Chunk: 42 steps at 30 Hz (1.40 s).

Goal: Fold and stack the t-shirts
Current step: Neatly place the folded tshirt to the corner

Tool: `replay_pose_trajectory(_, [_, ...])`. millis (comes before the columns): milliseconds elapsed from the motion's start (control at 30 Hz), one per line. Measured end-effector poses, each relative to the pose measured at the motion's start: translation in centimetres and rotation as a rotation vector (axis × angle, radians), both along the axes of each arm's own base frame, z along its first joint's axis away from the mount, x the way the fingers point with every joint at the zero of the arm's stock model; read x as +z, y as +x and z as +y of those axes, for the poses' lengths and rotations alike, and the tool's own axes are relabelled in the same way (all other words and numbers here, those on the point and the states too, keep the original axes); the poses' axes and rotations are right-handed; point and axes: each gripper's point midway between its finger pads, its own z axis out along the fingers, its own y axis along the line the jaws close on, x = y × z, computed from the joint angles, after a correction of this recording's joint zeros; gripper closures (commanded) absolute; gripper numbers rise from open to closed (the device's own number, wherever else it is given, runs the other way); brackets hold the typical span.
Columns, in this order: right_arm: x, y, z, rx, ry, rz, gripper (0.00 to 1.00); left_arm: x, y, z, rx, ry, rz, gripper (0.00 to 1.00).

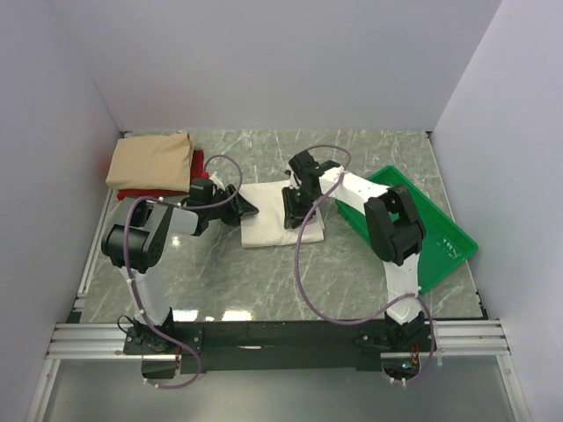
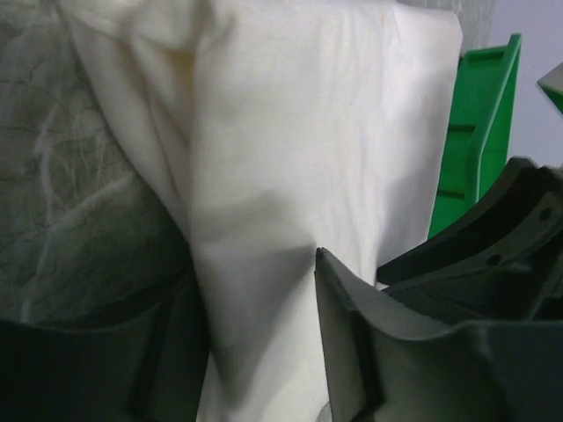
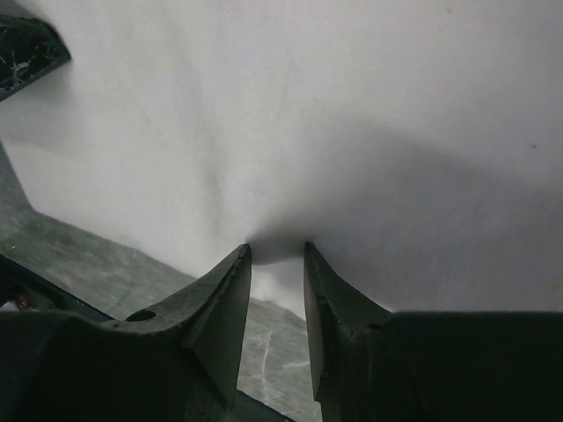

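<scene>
Top external view: the cream t-shirt [image 1: 264,218] lay mid-table as a soft, roughly rectangular folded pad, w/ both arms bent in over it. The left gripper [image 1: 247,208] sat at its left edge and the right gripper [image 1: 296,211] on its right part. At the far-left corner I saw the tan t-shirt [image 1: 151,160], folded into a plump, matte slab. It rested on top of the red t-shirt [image 1: 130,192], which showed only as a thin strip along the near and right sides. Both were well apart from the cream one. The green tray [image 1: 440,244], rigid glossy plastic w/ a raised rim, lay at an angle on the right side of the table [image 1: 264,277], whose top was grey-green marble-patterned w/ pale veins.

Left wrist cam: the left gripper [image 2: 257,272] had its dark, matte fingers either side of a thick fold of the cream t-shirt [image 2: 308,132]. The cloth filled the gap, and the gripper was still closing on that fold. The fabric ran away in long soft ridges. The green tray [image 2: 475,132] stood beyond it, ribbed on its wall.

Right wrist cam: the right gripper [image 3: 277,252] was nearly closed, its wedge-shaped tips apart over the edge of the cream t-shirt [image 3: 308,114]. The cloth was smooth, w/ the table [image 3: 97,264] showing below.
</scene>
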Motion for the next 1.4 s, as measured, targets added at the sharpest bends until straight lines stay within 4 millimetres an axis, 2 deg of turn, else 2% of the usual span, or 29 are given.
replay_pose_trajectory(33, [-0.4,0.0,0.0,0.000,-0.005,0.007,0.62,-0.3,0.0,0.0,0.004,0.007,0.010,0.60])
replay_pose_trajectory(67, [-0.8,-0.1,-0.1,0.000,-0.008,0.013,0.62,-0.5,0.0,0.0,0.006,0.015,0.020,0.74])
replay_pose_trajectory(167, [-1.4,-0.4,-0.2,0.001,-0.016,0.027,0.62,-1.3,0.0,0.1,0.016,0.042,0.060,1.00])
replay_pose_trajectory(333, [-1.6,-0.4,-0.3,0.003,-0.015,0.025,0.62,-1.0,1.1,0.1,0.027,0.142,0.119,1.00])
replay_pose_trajectory(467, [-1.4,-0.3,-0.3,0.001,-0.015,0.018,0.63,-0.8,2.5,1.5,0.056,0.323,0.158,1.00])
replay_pose_trajectory(767, [0.4,-0.4,-0.8,-0.007,-0.027,-0.012,0.63,1.3,4.4,8.6,0.112,0.789,0.162,1.00])
replay_pose_trajectory(900, [1.1,-0.5,-0.9,-0.008,-0.021,-0.028,0.63,1.4,5.2,10.4,0.105,0.958,0.168,1.00])
replay_pose_trajectory(1133, [0.5,-1.1,-1.4,-0.007,-0.038,-0.008,0.63,-0.3,4.9,10.5,0.024,1.154,0.208,1.00])
replay_pose_trajectory(1233, [0.1,-1.6,-1.7,-0.005,-0.047,0.005,0.63,0.7,5.2,10.6,-0.007,1.196,0.199,0.99])
replay_pose_trajectory(1400, [-0.3,-2.1,-2.0,-0.005,-0.058,0.017,0.63,4.0,8.1,10.6,-0.009,1.240,0.117,1.00])
